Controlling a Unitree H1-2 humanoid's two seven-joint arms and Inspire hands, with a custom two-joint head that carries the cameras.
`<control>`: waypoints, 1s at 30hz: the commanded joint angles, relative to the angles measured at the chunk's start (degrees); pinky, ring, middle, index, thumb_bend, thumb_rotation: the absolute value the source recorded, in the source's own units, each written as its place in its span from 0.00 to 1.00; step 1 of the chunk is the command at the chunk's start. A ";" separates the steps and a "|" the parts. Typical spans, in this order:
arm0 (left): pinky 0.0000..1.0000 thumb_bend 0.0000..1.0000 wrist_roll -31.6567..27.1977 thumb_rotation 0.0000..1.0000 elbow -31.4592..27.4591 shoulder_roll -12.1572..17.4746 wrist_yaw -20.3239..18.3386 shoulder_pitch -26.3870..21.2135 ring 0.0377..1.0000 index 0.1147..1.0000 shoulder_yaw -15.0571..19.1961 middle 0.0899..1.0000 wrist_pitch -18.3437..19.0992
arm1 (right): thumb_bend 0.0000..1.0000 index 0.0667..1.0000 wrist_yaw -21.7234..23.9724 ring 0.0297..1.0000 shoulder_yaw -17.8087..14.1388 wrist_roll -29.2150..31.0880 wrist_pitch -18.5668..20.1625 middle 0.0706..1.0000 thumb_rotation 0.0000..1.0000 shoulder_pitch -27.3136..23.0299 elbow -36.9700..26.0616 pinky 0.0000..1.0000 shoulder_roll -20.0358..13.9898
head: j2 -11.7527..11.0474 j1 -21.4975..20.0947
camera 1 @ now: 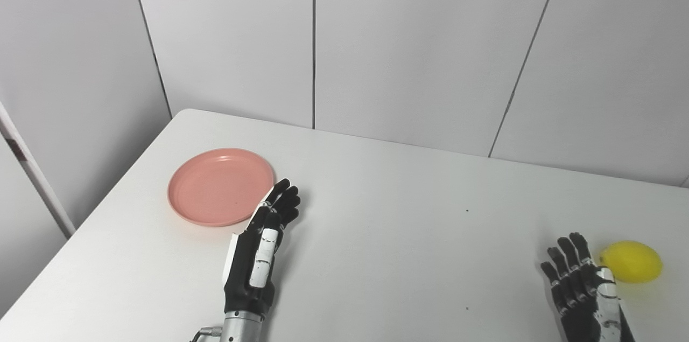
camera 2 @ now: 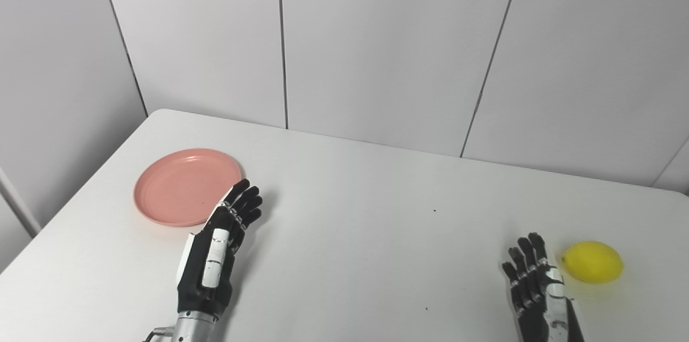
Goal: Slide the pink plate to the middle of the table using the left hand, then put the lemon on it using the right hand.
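Note:
The pink plate (camera 1: 218, 186) lies flat on the left part of the white table (camera 1: 387, 213). My left hand (camera 1: 262, 245) is partly open with loosely curled fingers, just right of the plate's near right rim, fingertips close to the rim. The yellow lemon (camera 1: 631, 262) rests on the table at the near right. My right hand (camera 1: 578, 285) is open and empty, just left of the lemon, fingers pointing up and away. Both also show in the right eye view: the plate (camera 2: 185, 186) and the lemon (camera 2: 593, 262).
The table's left edge (camera 1: 102, 207) runs close to the plate. A grey panelled wall (camera 1: 344, 40) stands behind the table's far edge. A small dark speck (camera 1: 466, 210) marks the tabletop.

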 commanded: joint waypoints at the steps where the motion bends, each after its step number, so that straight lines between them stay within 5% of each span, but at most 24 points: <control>1: 0.87 0.68 -0.86 0.83 3.63 -0.12 -0.03 3.40 0.86 0.80 0.41 0.85 -1.14 | 0.70 1.00 0.68 1.00 0.72 -0.64 -1.46 1.00 0.96 2.73 2.64 1.00 0.81 | 0.62 -1.29; 7: 0.88 0.74 -3.08 0.88 -0.40 1.09 -0.72 4.47 0.87 0.83 0.80 0.87 3.18 | 0.68 1.00 -0.41 1.00 1.62 -1.87 -0.53 1.00 0.96 3.52 -0.07 1.00 1.79 | 1.24 -3.19; 17: 0.85 0.73 -6.19 0.88 -13.23 1.48 -0.88 3.88 0.86 0.83 -0.60 0.86 17.78 | 0.65 1.00 -0.86 1.00 1.68 -1.69 -0.33 1.00 0.94 3.67 -0.96 1.00 1.65 | 0.93 -0.28; 30: 0.83 0.76 -5.37 0.88 -15.67 2.32 0.73 -4.05 0.84 0.83 1.51 0.85 23.16 | 0.62 1.00 -0.68 1.00 1.42 -0.59 -0.15 1.00 0.95 3.35 -0.78 1.00 1.37 | 0.36 1.53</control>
